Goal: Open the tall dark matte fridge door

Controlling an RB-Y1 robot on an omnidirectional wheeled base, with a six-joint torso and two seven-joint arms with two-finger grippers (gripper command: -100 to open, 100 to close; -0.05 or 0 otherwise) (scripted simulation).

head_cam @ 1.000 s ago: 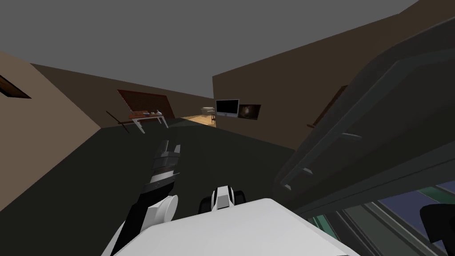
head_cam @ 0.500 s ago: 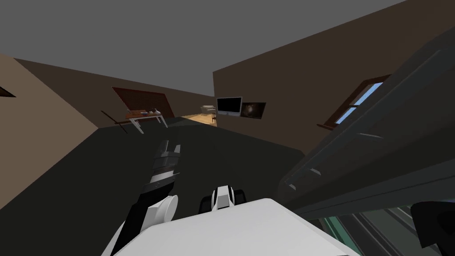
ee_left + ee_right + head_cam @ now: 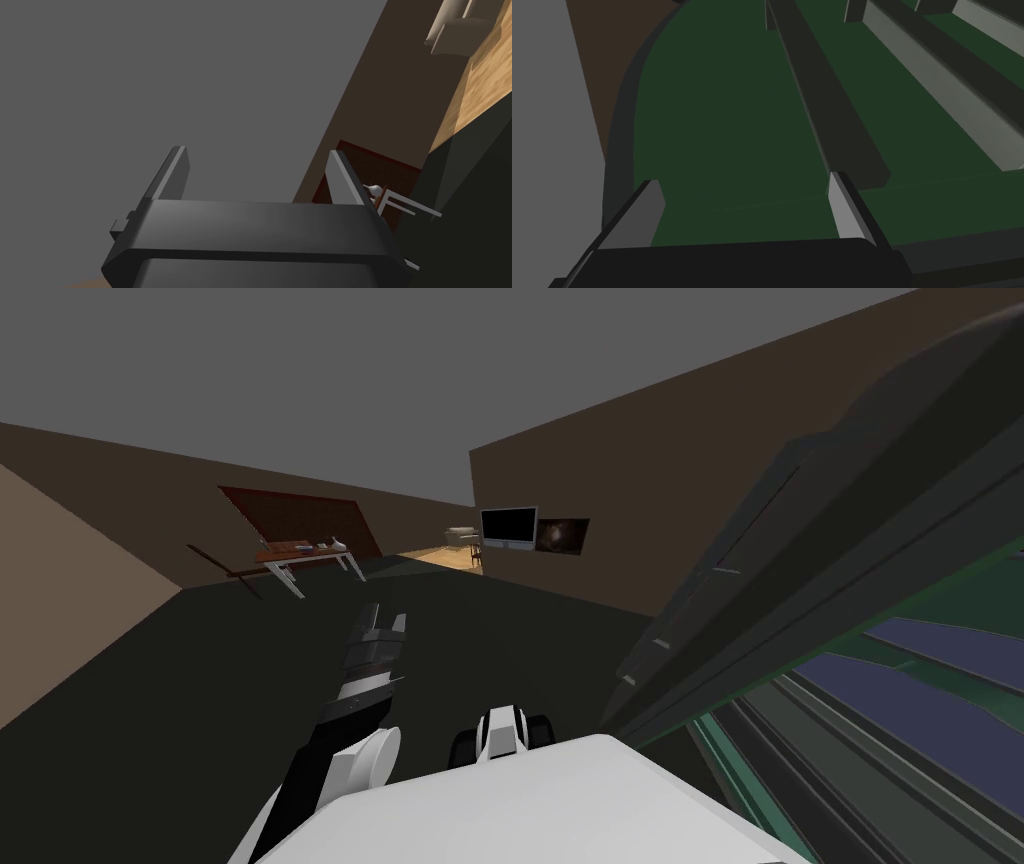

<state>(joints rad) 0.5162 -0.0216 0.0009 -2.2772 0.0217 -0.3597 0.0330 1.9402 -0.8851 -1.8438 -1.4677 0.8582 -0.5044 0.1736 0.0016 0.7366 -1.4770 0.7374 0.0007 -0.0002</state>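
Note:
The tall dark matte fridge door (image 3: 800,548) stands swung open on my right, its dark outer side facing me. Beside it the fridge's green-lined inside (image 3: 900,688) shows several bluish shelves. My right gripper (image 3: 747,200) is open with nothing between its fingers, close over the green lining (image 3: 722,125) and its long dark and grey ledges (image 3: 827,115). My left gripper (image 3: 378,623) hangs open over the dark floor ahead of me, away from the fridge, and stands empty (image 3: 257,175).
A table (image 3: 305,553) with small things on it stands by the far wall at the back left. On the right-hand wall hang a dark screen (image 3: 508,528) and a picture (image 3: 562,536). A doorway opens onto a wooden floor with an armchair (image 3: 462,535).
My head view has swung, so more of the fridge's green inside shows. The dark shape of my right arm has left the lower right corner. The left arm has not moved.

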